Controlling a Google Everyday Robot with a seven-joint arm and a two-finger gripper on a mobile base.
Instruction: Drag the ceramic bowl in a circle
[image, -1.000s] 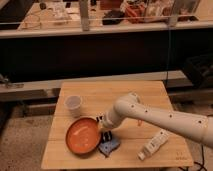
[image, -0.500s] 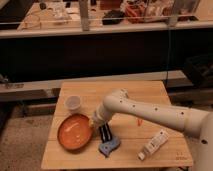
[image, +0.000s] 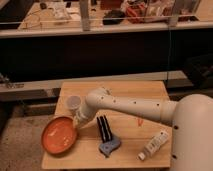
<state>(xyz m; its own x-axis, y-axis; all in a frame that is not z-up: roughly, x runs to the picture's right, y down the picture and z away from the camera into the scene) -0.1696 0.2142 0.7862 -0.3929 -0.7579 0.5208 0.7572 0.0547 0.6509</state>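
The ceramic bowl (image: 59, 135) is a wide, shallow orange-red dish at the front left corner of the wooden table (image: 135, 97), its left rim near the table edge. My gripper (image: 78, 123) is at the end of the white arm, touching the bowl's right rim, just below the small white cup (image: 74, 103).
A blue-handled black brush (image: 106, 134) lies right of the bowl near the front edge. A white tube (image: 154, 145) lies at the front right. A dark wall and railing run behind the table.
The bowl has moved left and toward the table's front left corner over the last second. My gripper moved left with it, away from the brush.
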